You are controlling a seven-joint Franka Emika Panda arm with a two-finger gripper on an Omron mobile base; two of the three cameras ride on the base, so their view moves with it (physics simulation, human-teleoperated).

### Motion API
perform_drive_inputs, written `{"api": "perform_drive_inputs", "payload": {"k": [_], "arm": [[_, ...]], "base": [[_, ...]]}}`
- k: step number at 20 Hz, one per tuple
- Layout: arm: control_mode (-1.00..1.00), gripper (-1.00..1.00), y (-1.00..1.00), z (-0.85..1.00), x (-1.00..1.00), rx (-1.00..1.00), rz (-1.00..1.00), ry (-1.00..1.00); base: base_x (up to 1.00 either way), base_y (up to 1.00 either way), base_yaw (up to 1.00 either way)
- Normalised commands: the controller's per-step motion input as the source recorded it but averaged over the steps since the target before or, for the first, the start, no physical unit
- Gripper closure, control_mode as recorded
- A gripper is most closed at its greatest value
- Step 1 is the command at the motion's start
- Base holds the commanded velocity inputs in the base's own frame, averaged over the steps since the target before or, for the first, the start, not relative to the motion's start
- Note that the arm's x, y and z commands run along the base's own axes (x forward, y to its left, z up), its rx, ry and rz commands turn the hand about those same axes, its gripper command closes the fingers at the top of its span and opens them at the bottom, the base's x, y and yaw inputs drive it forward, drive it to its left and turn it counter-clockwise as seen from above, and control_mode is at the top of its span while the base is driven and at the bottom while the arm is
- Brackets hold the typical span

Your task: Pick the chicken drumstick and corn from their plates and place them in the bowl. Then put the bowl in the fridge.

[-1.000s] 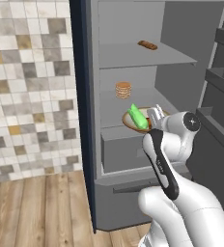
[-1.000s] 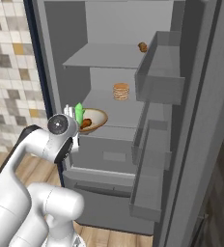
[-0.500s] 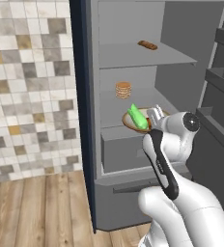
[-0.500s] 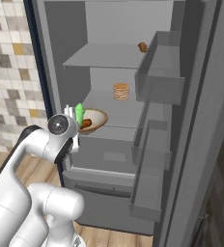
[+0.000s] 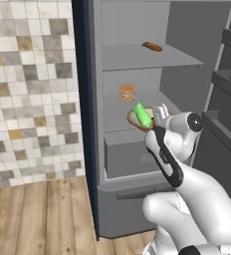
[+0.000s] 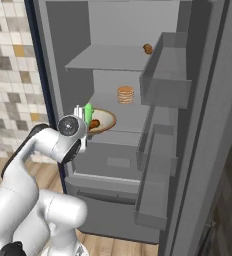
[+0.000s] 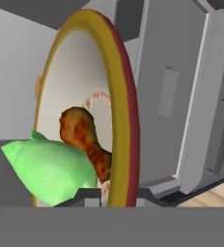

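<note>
My gripper (image 7: pixel 119 195) is shut on the thick rim of the tan bowl (image 7: pixel 123 96), which the hand view shows on edge. Inside it lie the reddish-brown chicken drumstick (image 7: pixel 85 137) and the bright green corn (image 7: pixel 51 166). In the base views, the bowl (image 5: pixel 134 118) (image 6: pixel 105 120) sits at the front of the open fridge's (image 5: pixel 152 74) middle shelf. The corn (image 5: pixel 143 115) (image 6: pixel 88 110) sticks up beside my gripper (image 5: pixel 160 115) (image 6: pixel 80 114). The drumstick (image 6: pixel 94 123) lies low in the bowl. The plates are out of view.
A stack of pancakes (image 5: pixel 127 93) (image 6: pixel 125 95) stands further back on the same shelf. A small brown item (image 5: pixel 152 47) (image 6: pixel 147 48) lies on the shelf above. Door racks (image 6: pixel 163 75) jut out on the right, a grey drawer (image 5: pixel 127 154) sits below, and a tiled wall (image 5: pixel 33 89) is on the left.
</note>
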Motion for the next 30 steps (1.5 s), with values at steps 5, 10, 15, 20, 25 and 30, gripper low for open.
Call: {"api": "perform_drive_inputs", "payload": {"k": [5, 10, 15, 20, 25, 30], "arm": [[-1.0, 1.0, -0.05, 0.06, 0.51, 0.0, 0.0, 0.11], [-1.0, 1.0, -0.17, -0.01, 0.46, 0.0, 0.0, 0.02], [-1.0, 1.0, -0.11, -0.13, 0.44, 0.0, 0.0, -0.01], [-1.0, 1.0, -0.07, -0.19, 0.45, -0.03, 0.0, 0.0], [-1.0, 1.0, -0.02, -0.27, 0.37, -0.07, 0.04, 0.0], [-1.0, 1.0, -0.02, -0.22, 0.4, -0.03, 0.05, 0.0]], "base": [[0.0, 0.0, 0.0], [0.0, 0.0, 0.0], [0.0, 0.0, 0.0], [0.0, 0.0, 0.0], [0.0, 0.0, 0.0], [0.0, 0.0, 0.0]]}}
